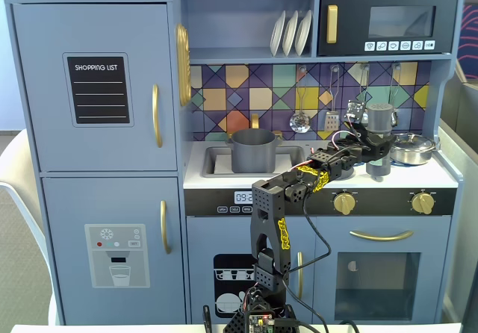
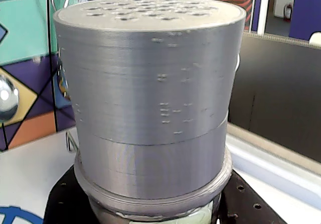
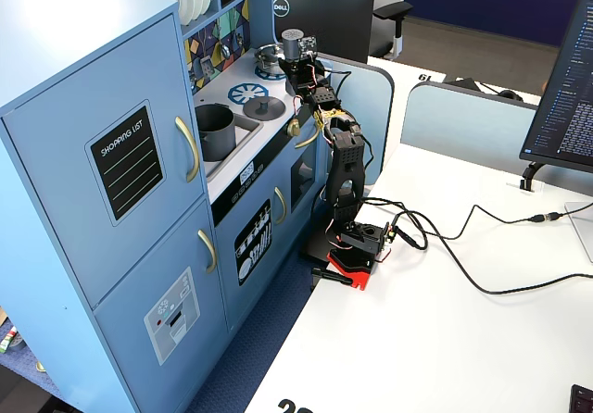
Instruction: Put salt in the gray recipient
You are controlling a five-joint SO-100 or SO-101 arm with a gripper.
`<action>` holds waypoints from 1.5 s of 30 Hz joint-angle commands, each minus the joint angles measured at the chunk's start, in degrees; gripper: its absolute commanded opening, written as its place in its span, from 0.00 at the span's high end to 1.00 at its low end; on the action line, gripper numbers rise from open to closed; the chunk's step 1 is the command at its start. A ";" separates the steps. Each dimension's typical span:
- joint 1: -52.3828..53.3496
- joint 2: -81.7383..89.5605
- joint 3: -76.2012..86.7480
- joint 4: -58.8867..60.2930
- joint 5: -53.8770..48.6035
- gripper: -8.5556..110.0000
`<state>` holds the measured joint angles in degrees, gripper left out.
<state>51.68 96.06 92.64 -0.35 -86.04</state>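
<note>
Front fixed view, salt: the matte gray cylindrical salt shaker [image 1: 380,118] sits right of centre, above the white countertop [image 1: 441,175], its middle hidden by the black gripper [image 1: 376,145] pinching it.
Front fixed view, pot: the dark gray recipient [image 1: 254,151], straight-sided, stands in the sink at centre; a shiny steel pan [image 1: 412,148] lies to the right.
Wrist view, salt: the shaker [image 2: 150,98] fills the frame, with a ridged layered surface and a flat perforated top; a black perforated gripper part [image 2: 62,206] shows at the bottom.
Side fixed view, arm: the gripper [image 3: 298,65] clasps the shaker [image 3: 294,43] at upper centre; the pot [image 3: 215,129] sits left of it, well apart.
</note>
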 commanded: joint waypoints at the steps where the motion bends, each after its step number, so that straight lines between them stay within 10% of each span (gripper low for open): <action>1: 0.62 0.26 -0.09 -2.46 -0.09 0.93; 15: 0.53 -0.70 1.49 -4.04 -0.70 0.91; 31: 1.58 1.85 4.83 -7.56 1.93 0.46; 45: 3.34 33.31 23.99 13.45 -3.25 0.52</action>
<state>54.76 113.12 112.76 2.81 -88.15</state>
